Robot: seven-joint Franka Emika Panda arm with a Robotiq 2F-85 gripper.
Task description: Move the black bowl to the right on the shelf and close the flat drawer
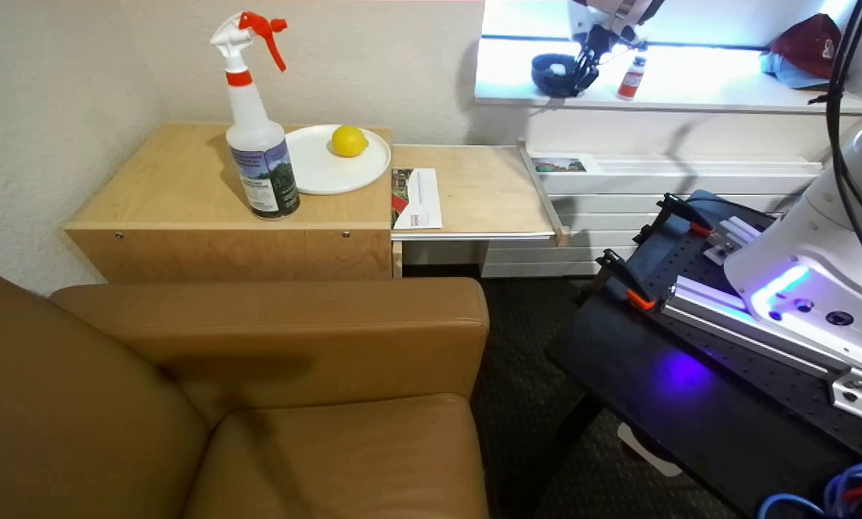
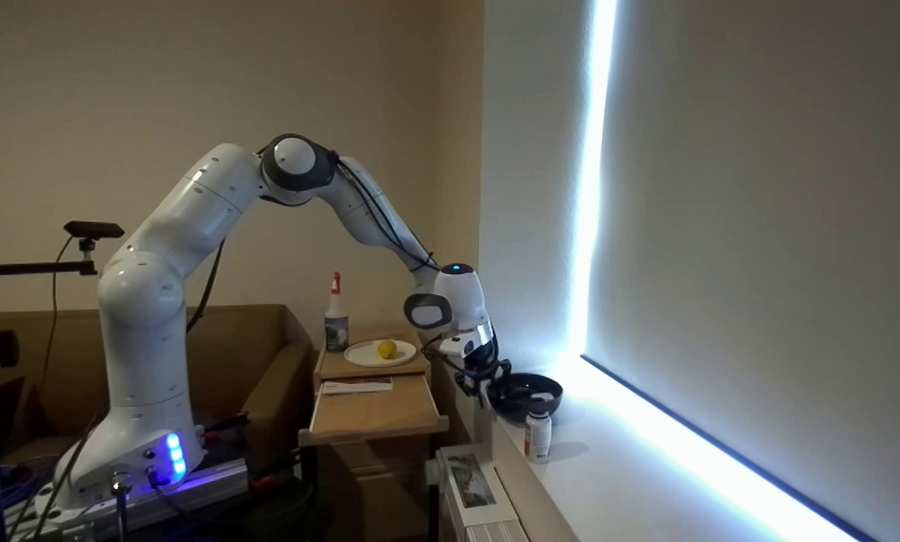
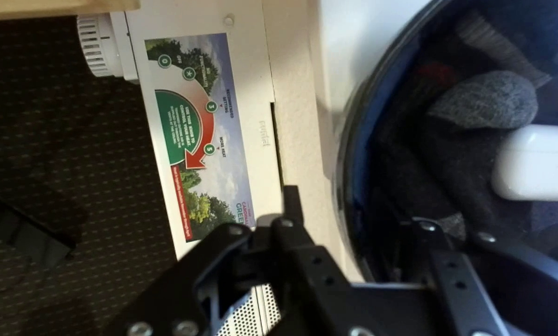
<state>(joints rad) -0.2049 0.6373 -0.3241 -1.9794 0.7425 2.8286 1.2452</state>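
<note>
Exterior and wrist views: on the shelf (image 1: 705,79), at its end near the pulled-out drawer (image 1: 480,189), the bowl (image 1: 550,85) rests with its rim between the partly open fingers of the gripper (image 3: 357,212), which clasps nothing.

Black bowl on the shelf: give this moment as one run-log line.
bowl: on shelf | gripper: open, straddling bowl rim | small bottle: upright near bowl | drawer: pulled out
</note>
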